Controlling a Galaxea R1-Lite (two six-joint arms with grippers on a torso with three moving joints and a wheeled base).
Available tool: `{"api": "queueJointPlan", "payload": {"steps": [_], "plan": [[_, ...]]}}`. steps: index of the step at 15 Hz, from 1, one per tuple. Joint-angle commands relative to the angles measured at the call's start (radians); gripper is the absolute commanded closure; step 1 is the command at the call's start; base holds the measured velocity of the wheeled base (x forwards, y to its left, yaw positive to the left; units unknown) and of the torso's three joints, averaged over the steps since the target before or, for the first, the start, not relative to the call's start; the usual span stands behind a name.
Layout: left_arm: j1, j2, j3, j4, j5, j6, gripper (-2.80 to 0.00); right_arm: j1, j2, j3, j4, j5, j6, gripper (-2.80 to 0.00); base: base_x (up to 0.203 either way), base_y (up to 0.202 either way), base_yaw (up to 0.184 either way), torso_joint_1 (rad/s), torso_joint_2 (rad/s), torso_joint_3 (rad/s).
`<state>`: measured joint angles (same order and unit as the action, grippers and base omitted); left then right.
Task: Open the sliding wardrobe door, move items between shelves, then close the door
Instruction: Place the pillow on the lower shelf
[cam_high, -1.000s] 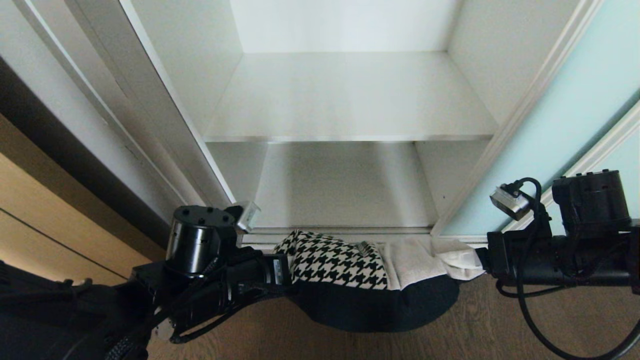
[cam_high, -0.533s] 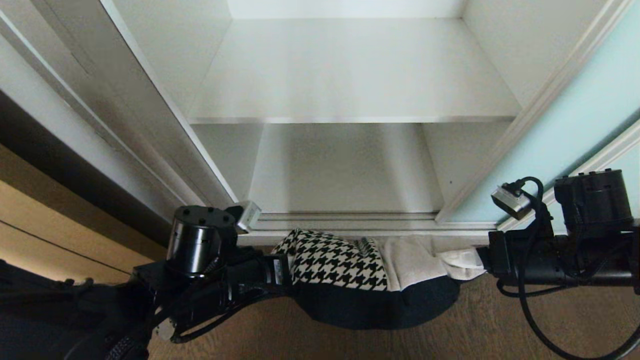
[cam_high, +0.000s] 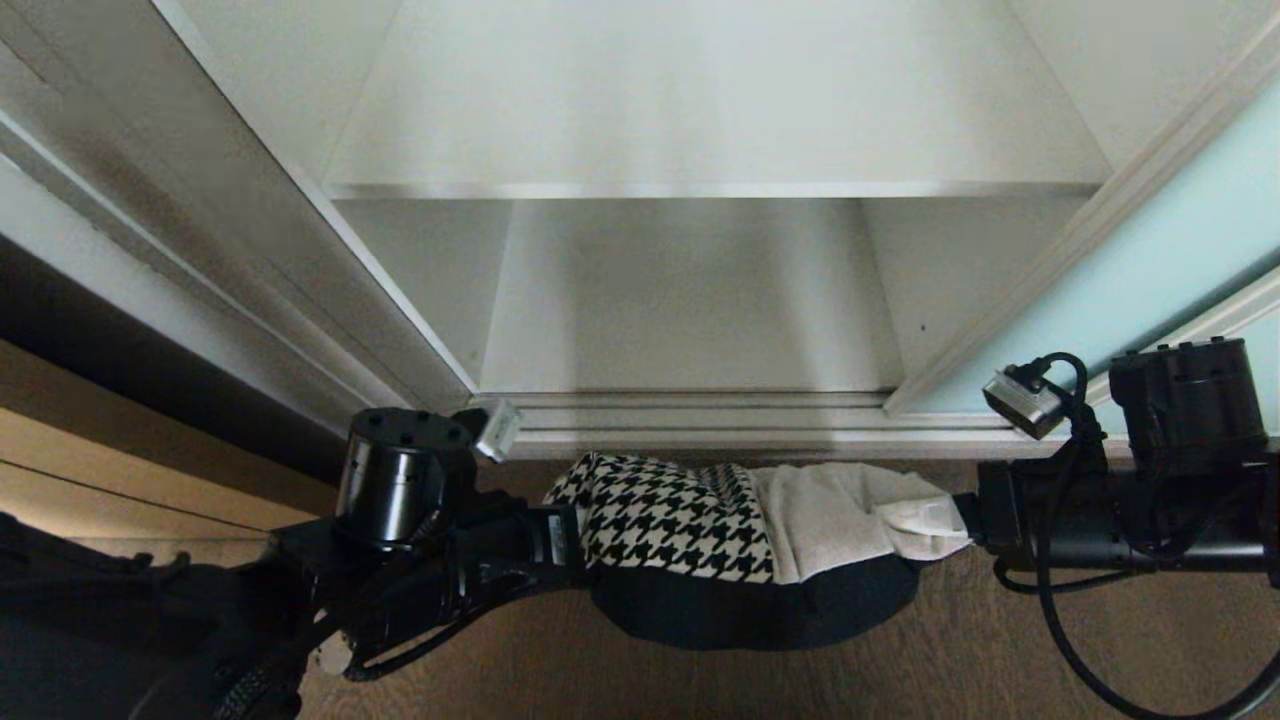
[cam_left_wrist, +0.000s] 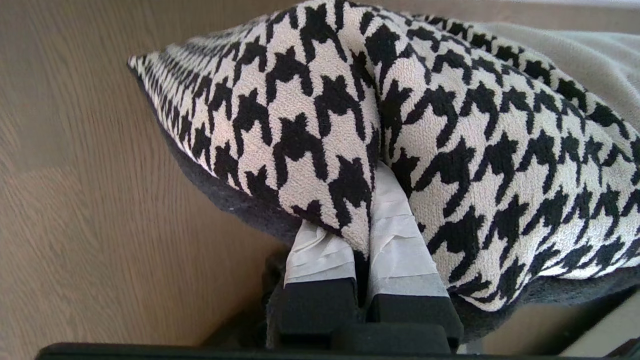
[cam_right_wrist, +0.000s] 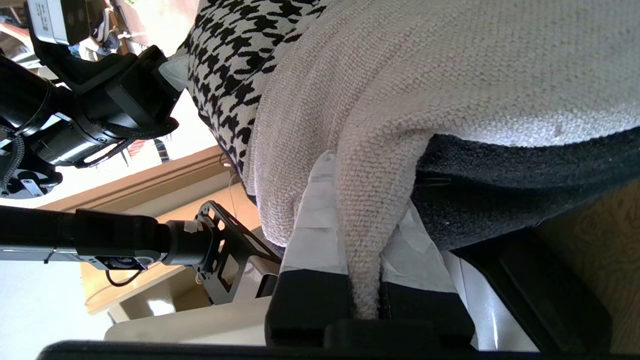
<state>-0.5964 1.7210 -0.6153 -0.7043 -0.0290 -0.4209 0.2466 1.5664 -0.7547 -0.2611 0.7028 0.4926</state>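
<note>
One cushion hangs between my two grippers, low in front of the open wardrobe. The black-and-white houndstooth part (cam_high: 660, 520) (cam_left_wrist: 450, 125) is on the left with its charcoal back underneath. My left gripper (cam_high: 572, 535) (cam_left_wrist: 369, 210) is shut on a fold of it. The cream part of the same cushion (cam_high: 840, 515) (cam_right_wrist: 450, 65) is on the right, and my right gripper (cam_high: 962, 525) (cam_right_wrist: 367, 215) is shut on a pinched fold of it. The aqua sliding wardrobe door (cam_high: 1170, 270) stands slid to the right. Two bare white shelves show inside, an upper one (cam_high: 700, 100) and a lower one (cam_high: 690, 300).
The door's floor track (cam_high: 700, 412) runs just beyond the cushion. The wardrobe's left side panel (cam_high: 200, 240) and a light oak surface (cam_high: 110, 470) are to the left. Wooden floor (cam_high: 1000, 650) lies under the cushion. My left arm (cam_right_wrist: 100, 115) shows in the right wrist view.
My body has lowered, so the shelves and track sit higher in the picture. Both grippers keep the same hold on the cushion.
</note>
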Motion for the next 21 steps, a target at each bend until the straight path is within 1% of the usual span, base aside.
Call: {"api": "queueJointPlan", "payload": {"steps": [1,4,6,7,10,12,14,16,18,21], "plan": [[0.000,0.014,-0.003,-0.003,0.001,-0.003,0.00,0.000,0.001,0.000,-0.001,0.004,0.003,0.00,0.000,0.000,0.000,-0.004,0.01,-0.197],[0.000,0.028,0.003,-0.006,0.010,0.000,0.00,0.000,0.002,0.000,-0.001,0.004,0.003,0.00,0.000,0.000,0.000,0.003,0.00,-0.196],[0.000,0.028,-0.002,-0.006,0.033,0.001,0.00,0.000,0.006,0.000,-0.001,0.004,0.003,0.00,0.000,0.000,0.000,0.004,0.00,-0.117],[0.000,0.028,-0.003,-0.007,0.047,0.001,0.00,-0.001,0.007,0.000,-0.001,0.004,0.003,0.00,0.000,0.000,0.000,0.002,0.00,-0.042],[0.000,0.028,0.004,-0.008,0.058,0.004,0.00,-0.001,0.014,0.000,-0.001,0.004,0.003,0.00,0.000,0.000,0.000,0.001,0.00,-0.012],[0.000,0.026,0.000,-0.009,0.078,0.006,0.00,-0.002,0.018,-0.002,-0.001,0.010,0.003,0.00,0.000,0.000,0.000,0.000,0.00,0.000],[0.000,0.016,-0.024,-0.008,0.092,0.028,0.00,-0.001,0.030,-0.014,-0.001,0.010,0.001,0.00,0.000,0.000,0.000,0.000,0.00,0.000],[0.002,0.002,-0.081,0.002,0.119,0.044,0.00,-0.001,0.044,-0.054,-0.001,0.009,0.001,0.00,0.000,0.000,0.000,0.000,0.00,0.000],[0.010,0.004,-0.150,0.012,0.175,0.046,0.00,-0.001,0.056,-0.130,0.001,0.007,0.001,0.00,0.000,0.000,0.000,0.000,0.00,0.000],[0.035,-0.013,-0.207,0.007,0.181,0.059,0.00,0.003,0.064,-0.233,0.008,0.007,-0.002,0.00,0.000,0.000,0.000,0.000,0.00,0.000]]}}
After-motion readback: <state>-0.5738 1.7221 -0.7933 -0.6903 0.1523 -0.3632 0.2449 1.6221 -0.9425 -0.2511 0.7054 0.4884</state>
